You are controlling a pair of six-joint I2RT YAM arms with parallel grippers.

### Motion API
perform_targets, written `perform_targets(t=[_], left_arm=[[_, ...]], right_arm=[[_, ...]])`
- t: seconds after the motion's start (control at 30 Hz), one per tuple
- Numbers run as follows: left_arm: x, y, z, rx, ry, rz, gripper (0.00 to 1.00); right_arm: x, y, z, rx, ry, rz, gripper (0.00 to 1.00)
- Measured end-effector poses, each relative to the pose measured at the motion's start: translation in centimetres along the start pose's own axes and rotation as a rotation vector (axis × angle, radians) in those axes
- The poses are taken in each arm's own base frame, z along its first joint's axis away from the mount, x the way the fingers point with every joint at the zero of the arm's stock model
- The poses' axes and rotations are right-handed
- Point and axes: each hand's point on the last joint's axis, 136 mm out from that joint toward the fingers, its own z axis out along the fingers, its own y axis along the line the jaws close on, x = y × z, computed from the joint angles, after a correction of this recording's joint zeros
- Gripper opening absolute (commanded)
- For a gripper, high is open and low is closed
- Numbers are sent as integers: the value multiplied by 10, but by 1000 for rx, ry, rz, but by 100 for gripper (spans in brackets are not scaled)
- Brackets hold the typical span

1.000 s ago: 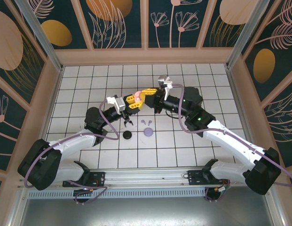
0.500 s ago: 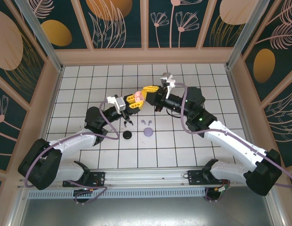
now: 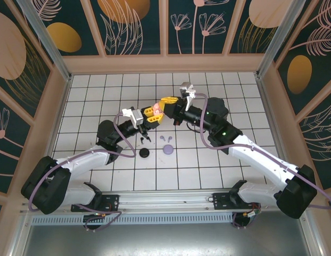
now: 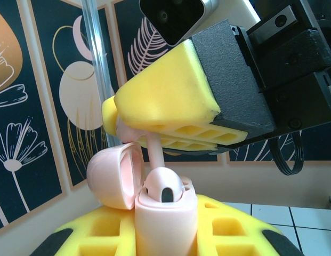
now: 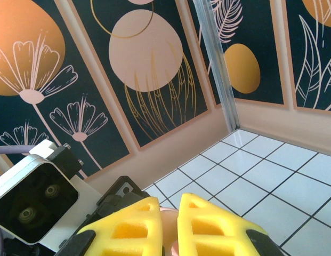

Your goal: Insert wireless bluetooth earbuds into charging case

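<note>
Open case [image 4: 165,213] in left gripper [image 3: 153,114], at centre; right gripper [image 3: 164,103] just right, earbud [image 4: 154,154] between. Nearer: closed case [image 3: 144,153] left, second case [image 3: 168,150] right, loose earbuds [image 3: 162,139] behind.

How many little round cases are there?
3: a black case and a lilac case on the table, and a pink case open in the left gripper. More might be hidden.

From where I stand, the left arm [image 3: 82,160] and right arm [image 3: 261,160] are white shells on bulky black joints, with a lilac cable [image 5: 8,150] looping along each. The left gripper [image 3: 151,115] and right gripper [image 3: 166,102] carry yellow fingers [image 4: 165,101] with square hollows, mounted on black blocks. Behind each claw sits a silver camera box [image 5: 32,197] with two lenses.
</note>
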Motion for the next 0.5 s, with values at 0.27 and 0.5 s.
perform_targets(t=[0.27, 0.5], left_arm=[[0, 0, 0, -1, 0, 0, 0], [3, 2, 1, -8, 5, -9, 0]], right_arm=[[1, 0, 0, 5, -1, -1, 10], [5, 4, -1, 6, 0, -5, 10]])
